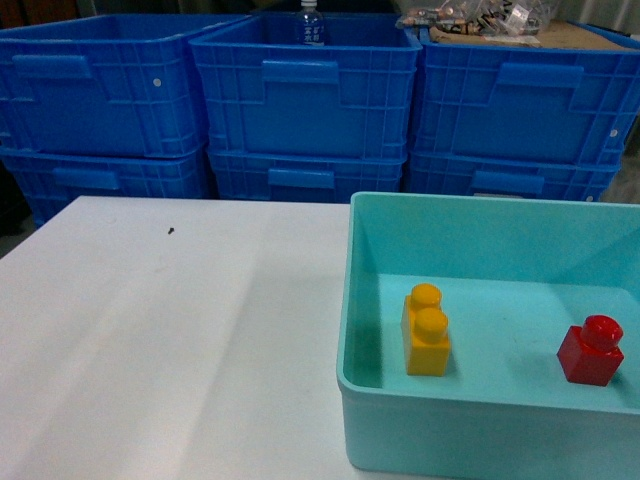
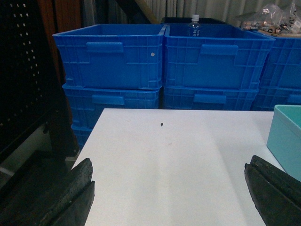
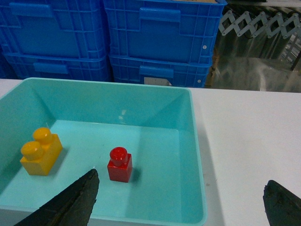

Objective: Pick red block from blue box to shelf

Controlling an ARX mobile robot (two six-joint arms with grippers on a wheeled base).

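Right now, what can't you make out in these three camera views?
- Shelf: in no view.
- Blue box: right and near walls cut off by the head view's edge.
- Bottle: only its top shows behind a dark blue crate; label too small to read.
- Left gripper, right gripper: rear parts of the fingers cut off by the lower edge.

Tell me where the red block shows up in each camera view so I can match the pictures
Head: the red block sits low at the right, inside the blue box, right of the yellow brick.
Left wrist: not in it; only a corner of the blue box shows at the right edge.
Right wrist: the red block is near centre, on the box floor, right of the yellow brick.
Shared landmark: the stacked dark blue crates behind the table.
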